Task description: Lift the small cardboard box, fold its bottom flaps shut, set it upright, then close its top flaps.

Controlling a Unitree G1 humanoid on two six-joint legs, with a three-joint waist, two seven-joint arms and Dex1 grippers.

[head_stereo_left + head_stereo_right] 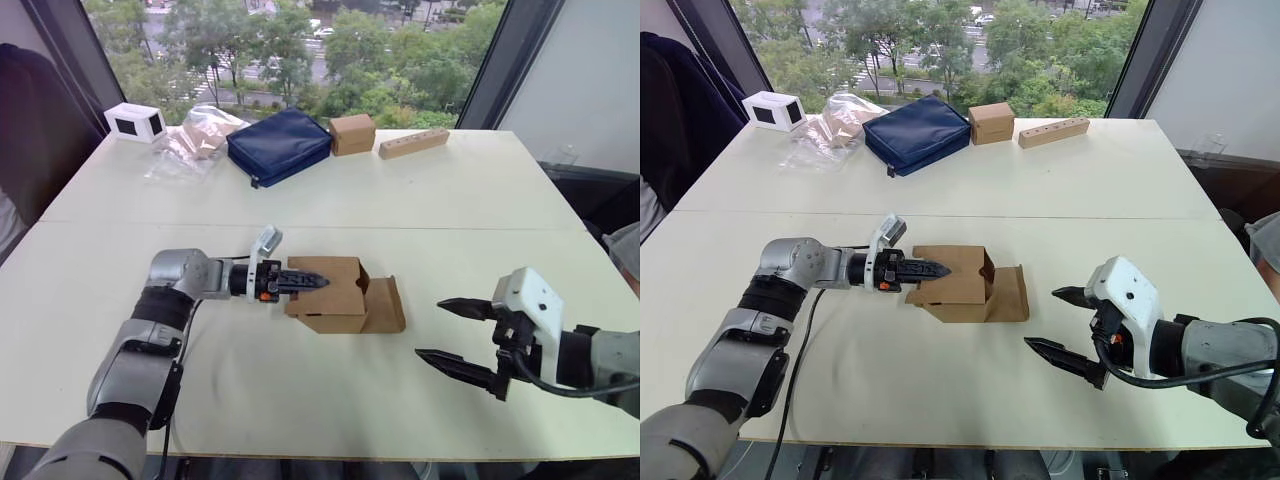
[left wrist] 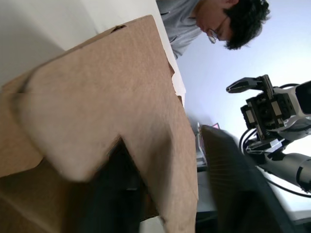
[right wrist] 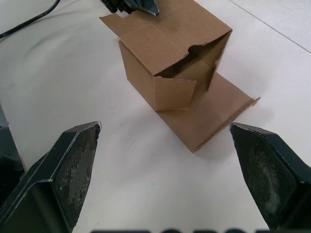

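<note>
Barely started: small cardboard box (image 1: 330,293) on its side on tabletop (image 1: 300,200), flaps loose. Left claw (image 1: 318,282) pinching its near flap, right claw (image 1: 452,334) spread wide nearby.

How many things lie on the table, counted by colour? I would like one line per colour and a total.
Brown: 3 (open box, taped cube, wooden block)
Blue: 1 (bag)
White: 1 (box with black window)
Clear: 1 (plastic bag)
Total: 6
</note>
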